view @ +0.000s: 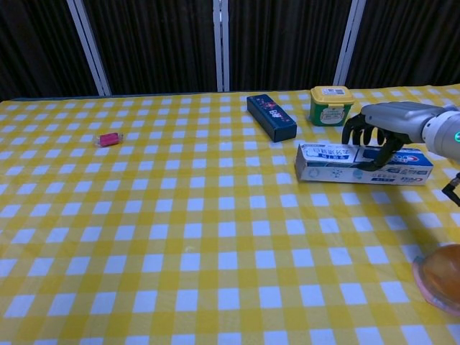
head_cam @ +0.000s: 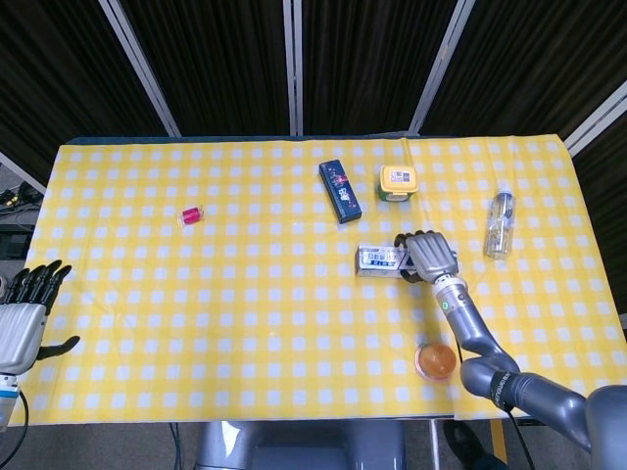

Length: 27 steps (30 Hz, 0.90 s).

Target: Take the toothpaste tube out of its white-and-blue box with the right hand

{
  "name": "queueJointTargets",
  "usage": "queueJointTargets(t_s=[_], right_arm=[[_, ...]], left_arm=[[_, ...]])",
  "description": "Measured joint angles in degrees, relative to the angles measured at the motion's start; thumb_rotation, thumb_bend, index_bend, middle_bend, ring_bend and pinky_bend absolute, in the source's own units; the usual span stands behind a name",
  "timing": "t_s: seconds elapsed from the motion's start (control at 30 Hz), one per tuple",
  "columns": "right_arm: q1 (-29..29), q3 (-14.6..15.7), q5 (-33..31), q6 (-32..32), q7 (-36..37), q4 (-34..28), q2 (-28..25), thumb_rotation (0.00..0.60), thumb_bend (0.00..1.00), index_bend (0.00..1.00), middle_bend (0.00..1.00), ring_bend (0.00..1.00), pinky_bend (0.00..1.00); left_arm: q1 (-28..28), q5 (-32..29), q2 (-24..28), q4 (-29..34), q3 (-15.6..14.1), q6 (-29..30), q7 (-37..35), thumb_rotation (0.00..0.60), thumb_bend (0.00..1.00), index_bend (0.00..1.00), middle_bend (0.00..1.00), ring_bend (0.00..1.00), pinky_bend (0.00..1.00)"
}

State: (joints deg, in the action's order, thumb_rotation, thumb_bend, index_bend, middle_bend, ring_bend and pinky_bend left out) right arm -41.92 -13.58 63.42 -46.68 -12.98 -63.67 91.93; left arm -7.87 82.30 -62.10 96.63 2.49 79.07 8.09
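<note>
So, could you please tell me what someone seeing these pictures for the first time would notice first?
Most striking is the right hand, curled over the top of the white-and-blue toothpaste box lying flat right of the table's centre on the yellow checked cloth. Just behind the box sit a yellow-lidded tub and a dark blue box. The left hand hangs off the table's left edge, fingers spread, holding nothing.

Bare checked cloth lies open in front of the toothpaste box (view: 330, 162), while the yellow-lidded tub (view: 330, 105) and dark blue box (view: 271, 116) crowd behind.
</note>
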Motion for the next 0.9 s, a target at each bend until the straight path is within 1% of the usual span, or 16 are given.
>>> queueJointTargets(t_s=[0.2, 0.47, 0.53, 0.6, 0.7, 0.77, 0.9], right_arm=[[0.65, 0.49, 3.84, -2.93, 3.09, -1.08, -0.37, 0.600, 0.26, 0.40, 0.45, 0.37, 0.42], [1.85, 1.38, 9.85, -8.57, 4.03, -8.56, -4.79, 0.600, 0.26, 0.41, 0.46, 0.37, 0.42], [2.13, 1.56, 12.11, -10.78, 3.20, -11.90, -6.86, 0.600, 0.26, 0.41, 0.46, 0.37, 0.42], [2.33, 1.69, 14.26, -12.78, 1.47, -15.19, -8.86, 0.600, 0.26, 0.41, 0.45, 0.37, 0.42], [2.46, 1.91, 17.57, -15.50, -3.61, -19.39, -11.71, 0.600, 0.26, 0.41, 0.45, 0.38, 0.44], [2.41, 2.06, 19.89, -17.03, -8.50, -21.63, -13.44, 0.600, 0.26, 0.41, 0.45, 0.39, 0.47], [2.10, 2.22, 23.53, -18.83, -18.81, -26.11, -16.58, 0.600, 0.26, 0.41, 0.45, 0.39, 0.47]], left_arm=[[-0.14, 0.21, 0.07, 0.22, -0.13, -0.12, -0.13, 0.600, 0.00, 0.00, 0.00, 0.00, 0.00], [0.21, 1.85, 0.86, 1.15, -0.55, 1.07, -1.26, 0.600, 0.00, 0.00, 0.00, 0.00, 0.00], [0.42, 2.59, 1.20, 1.49, -0.71, 1.72, -1.79, 0.600, 0.00, 0.00, 0.00, 0.00, 0.00], [0.62, 3.21, 1.56, 1.76, -0.84, 2.32, -2.35, 0.600, 0.00, 0.00, 0.00, 0.00, 0.00], [0.98, 3.96, 2.15, 2.12, -1.03, 3.16, -3.37, 0.600, 0.00, 0.00, 0.00, 0.00, 0.00], [1.19, 4.40, 2.54, 2.31, -1.16, 3.58, -4.07, 0.600, 0.00, 0.00, 0.00, 0.00, 0.00], [1.49, 5.10, 3.14, 2.54, -1.45, 4.08, -5.13, 0.600, 0.00, 0.00, 0.00, 0.00, 0.00]])
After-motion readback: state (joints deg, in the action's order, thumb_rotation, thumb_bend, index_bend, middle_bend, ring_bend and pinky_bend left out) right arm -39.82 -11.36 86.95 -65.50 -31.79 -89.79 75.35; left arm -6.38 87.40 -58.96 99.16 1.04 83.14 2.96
